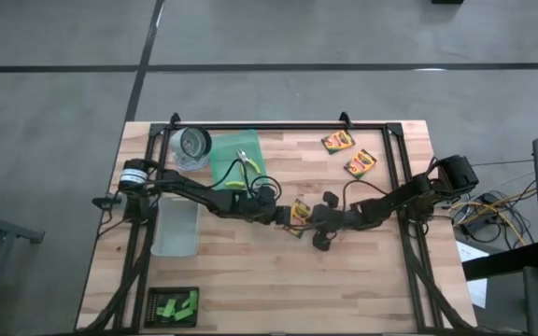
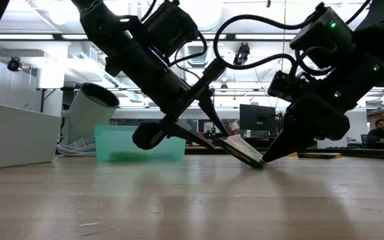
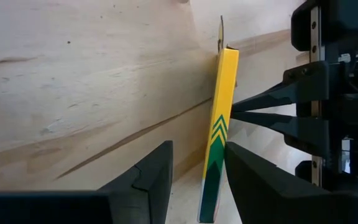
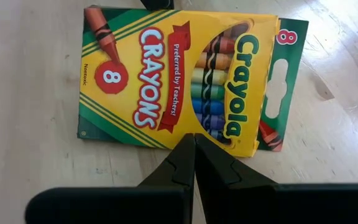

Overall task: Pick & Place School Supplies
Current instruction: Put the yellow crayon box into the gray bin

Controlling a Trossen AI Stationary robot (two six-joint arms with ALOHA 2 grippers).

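At mid-table, a crayon box point(image 1: 298, 214) stands tilted on its edge between both arms. The left gripper point(image 3: 191, 171) has its fingers apart, straddling the box's edge, possibly touching it. The right gripper point(image 4: 193, 158), fingers together, presses its tips against the box's printed face.

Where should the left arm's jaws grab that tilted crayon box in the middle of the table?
Across its thin faces, near the raised edge. The crayon box stands propped at a slant, one edge on the table, the right gripper shut against it. The left gripper is open astride that thin edge, so closing there should work.
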